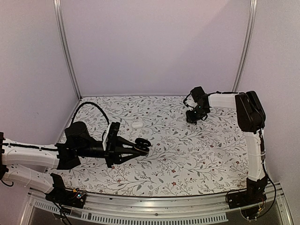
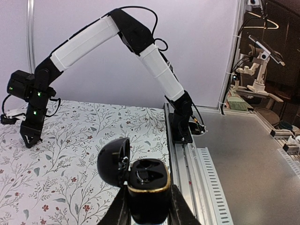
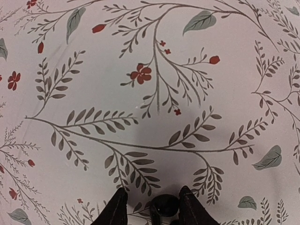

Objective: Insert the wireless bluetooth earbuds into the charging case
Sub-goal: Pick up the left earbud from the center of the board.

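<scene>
Nearest the bases, the left arm is held well above the counter (image 1: 197, 164), its forearm reaching toward 3 o'clock. The left hand (image 1: 139, 146) is closed tight on the black charging case (image 2: 149, 190), whose lid (image 2: 114, 160) is swung open toward 9 o'clock in the wrist view. Whether an earbud already sits inside cannot be told. Just beyond, at 12 o'clock from the case, a small white pebble-shaped object (image 1: 137, 124) rests on the counter, apart from both hands. Farther off, at 2 o'clock, the right arm folds at the elbow, and the right hand (image 1: 192, 117) points down at the cloth. That hand stands narrow, its fingers (image 3: 117, 208) bracketing one dark earbud (image 3: 165, 205) on the counter. Cloth shows on one side, so it is not clamped. Step in hand, by judgement: picking up this earbud. The next move calls for a firm pinch, a lift, and carriage toward 8 o'clock to the open case.
</scene>
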Robot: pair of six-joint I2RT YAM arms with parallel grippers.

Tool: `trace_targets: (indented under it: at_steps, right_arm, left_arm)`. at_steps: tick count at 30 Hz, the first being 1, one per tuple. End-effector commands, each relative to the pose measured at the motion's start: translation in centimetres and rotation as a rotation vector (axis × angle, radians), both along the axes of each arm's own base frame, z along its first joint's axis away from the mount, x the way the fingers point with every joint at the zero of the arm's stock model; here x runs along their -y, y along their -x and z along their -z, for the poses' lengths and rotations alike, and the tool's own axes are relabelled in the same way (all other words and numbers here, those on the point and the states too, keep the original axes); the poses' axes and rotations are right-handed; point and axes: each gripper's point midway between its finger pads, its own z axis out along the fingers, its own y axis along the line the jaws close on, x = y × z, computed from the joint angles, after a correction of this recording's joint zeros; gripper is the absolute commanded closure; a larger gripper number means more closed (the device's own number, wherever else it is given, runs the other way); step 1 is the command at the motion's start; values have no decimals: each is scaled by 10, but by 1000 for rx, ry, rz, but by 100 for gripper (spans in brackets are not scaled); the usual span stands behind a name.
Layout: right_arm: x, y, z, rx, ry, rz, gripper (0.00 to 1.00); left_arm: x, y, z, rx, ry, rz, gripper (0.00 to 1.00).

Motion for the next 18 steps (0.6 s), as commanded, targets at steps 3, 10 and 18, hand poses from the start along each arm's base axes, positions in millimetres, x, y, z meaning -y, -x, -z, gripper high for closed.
trace_targets:
  at_steps: [3, 10, 18]
  right_arm:
    - [1, 2, 15, -39, 14, -2, 72]
    - [-9, 21, 7, -46, -23, -27, 86]
    - [-30, 68, 2, -83, -82, -72, 88]
  left_arm:
    - [-1, 4, -2, 19, 10, 15, 100]
    - [-1, 3, -3, 21, 11, 9, 100]
    - [-4, 5, -5, 18, 20, 9, 100]
